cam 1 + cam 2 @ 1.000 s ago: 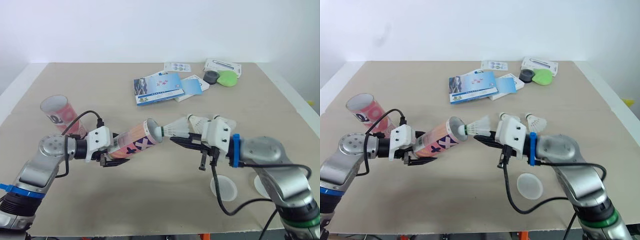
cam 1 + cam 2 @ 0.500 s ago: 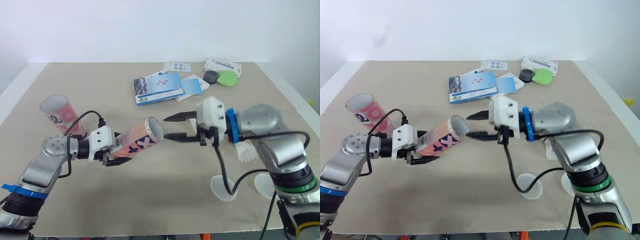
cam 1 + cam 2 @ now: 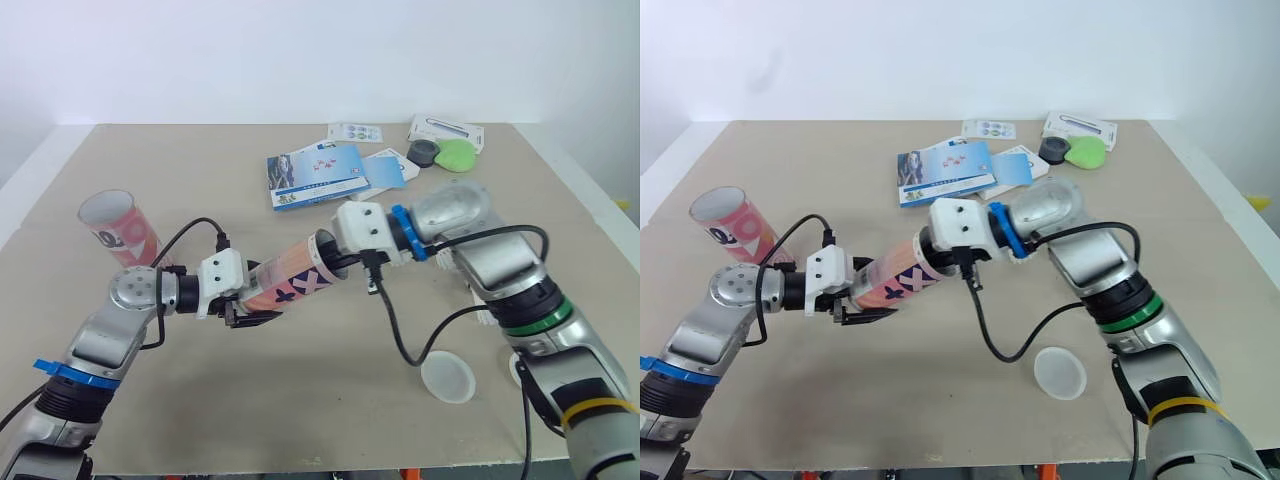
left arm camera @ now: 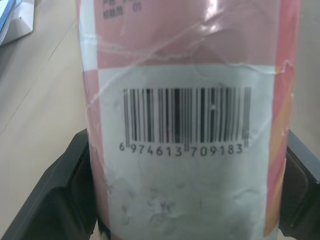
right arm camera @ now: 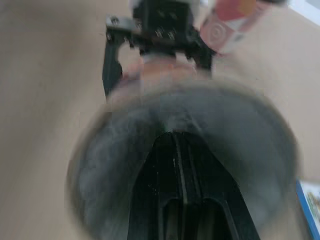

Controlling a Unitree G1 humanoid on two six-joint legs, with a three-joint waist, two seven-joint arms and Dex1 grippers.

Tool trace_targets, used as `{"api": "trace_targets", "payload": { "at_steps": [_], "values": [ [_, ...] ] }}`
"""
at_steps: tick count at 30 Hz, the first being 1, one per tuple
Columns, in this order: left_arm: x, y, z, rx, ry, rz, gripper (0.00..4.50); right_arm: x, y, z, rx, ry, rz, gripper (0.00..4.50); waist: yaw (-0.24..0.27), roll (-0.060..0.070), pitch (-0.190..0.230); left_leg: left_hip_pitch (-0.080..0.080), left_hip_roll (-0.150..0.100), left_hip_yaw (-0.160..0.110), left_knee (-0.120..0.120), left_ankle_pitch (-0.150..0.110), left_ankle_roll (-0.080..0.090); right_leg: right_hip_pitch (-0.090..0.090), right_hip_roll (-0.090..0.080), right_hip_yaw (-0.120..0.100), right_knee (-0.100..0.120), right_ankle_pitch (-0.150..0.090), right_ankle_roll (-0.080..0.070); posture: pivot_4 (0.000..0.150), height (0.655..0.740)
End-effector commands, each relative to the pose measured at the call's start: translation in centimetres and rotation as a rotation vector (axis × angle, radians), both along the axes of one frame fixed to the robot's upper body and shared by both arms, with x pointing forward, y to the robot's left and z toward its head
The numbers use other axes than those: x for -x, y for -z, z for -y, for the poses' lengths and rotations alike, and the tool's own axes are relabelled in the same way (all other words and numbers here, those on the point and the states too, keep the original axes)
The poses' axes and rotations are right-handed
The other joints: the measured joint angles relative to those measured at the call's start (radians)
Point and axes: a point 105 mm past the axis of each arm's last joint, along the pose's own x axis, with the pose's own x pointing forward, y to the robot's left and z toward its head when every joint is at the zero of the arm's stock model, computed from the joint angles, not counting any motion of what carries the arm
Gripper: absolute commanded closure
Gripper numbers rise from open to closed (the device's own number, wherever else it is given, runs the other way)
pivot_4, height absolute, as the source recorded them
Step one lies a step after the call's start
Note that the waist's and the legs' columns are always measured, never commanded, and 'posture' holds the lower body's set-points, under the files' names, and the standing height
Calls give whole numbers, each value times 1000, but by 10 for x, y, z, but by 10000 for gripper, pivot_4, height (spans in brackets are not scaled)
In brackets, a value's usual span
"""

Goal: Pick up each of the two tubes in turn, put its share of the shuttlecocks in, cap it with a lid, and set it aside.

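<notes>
A pink patterned tube (image 3: 290, 282) lies tilted above the table, its mouth pointing toward my right arm. My left gripper (image 3: 243, 306) is clamped around its lower half, and the black pads (image 4: 55, 200) press both sides of the barcode label. My right gripper (image 5: 172, 136) has its fingers pushed into the tube's mouth, and they look shut together inside the grey tube wall (image 5: 100, 150). A second red tube (image 3: 120, 228) stands open at the far left. A white lid (image 3: 448, 378) lies near the front right. What is inside the held tube is hidden.
Blue booklets (image 3: 318, 175) lie at the back centre. A black round object (image 3: 422, 153), a green one (image 3: 457, 156) and a white box (image 3: 445, 130) sit at the back right. The right arm's cable (image 3: 400, 340) loops down over the table.
A second ago my right gripper held a shuttlecock at the tube's mouth. It then drew back open and empty. Now its fingers are inside the mouth, and the tube has shifted slightly right.
</notes>
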Motion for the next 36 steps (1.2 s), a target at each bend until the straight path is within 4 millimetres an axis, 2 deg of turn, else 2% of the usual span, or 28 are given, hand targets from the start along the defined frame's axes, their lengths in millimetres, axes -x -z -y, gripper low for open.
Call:
{"api": "trace_targets", "payload": {
  "at_steps": [1,8,10,15,22,29,33,36],
  "values": [
    [-2,-9,11,11,26,51,4960,8,-4,-15,17,-63,65,44028,0,0,0,0,0,0,0,0,0,0,0,0,0,0,0,1500,7400],
    [-6,-10,25,32,54,61,4960,17,3,-28,67,-111,109,44028,0,0,0,0,0,0,0,0,0,0,0,0,0,0,0,1500,7400],
    [-7,-6,28,21,68,55,4960,13,6,-24,155,-123,212,44028,0,0,0,0,0,-1,0,0,0,0,0,-1,0,0,0,1500,7400],
    [-8,-5,34,40,74,53,4960,16,-14,-23,141,-139,269,44028,1,1,0,0,0,-1,0,0,0,0,0,-1,0,0,0,1500,7400],
    [-9,-3,35,53,65,48,4960,17,-48,-2,111,-101,329,44028,1,1,0,0,-1,-1,0,0,0,0,0,-1,0,0,0,1500,7400],
    [-9,-4,37,96,62,43,4960,11,-70,21,95,-18,341,44028,1,1,0,0,0,-1,0,0,0,0,0,-1,0,0,0,1500,7400],
    [-11,-4,43,145,59,44,4960,17,-78,35,69,11,287,44028,1,1,1,0,-1,-1,0,0,0,1,-1,-1,0,0,0,1500,7400],
    [-11,-4,48,226,43,29,4960,26,-84,48,6,42,170,44028,2,1,1,0,-1,-1,0,0,0,1,-1,-1,0,0,0,1500,7400]
  ]
}}
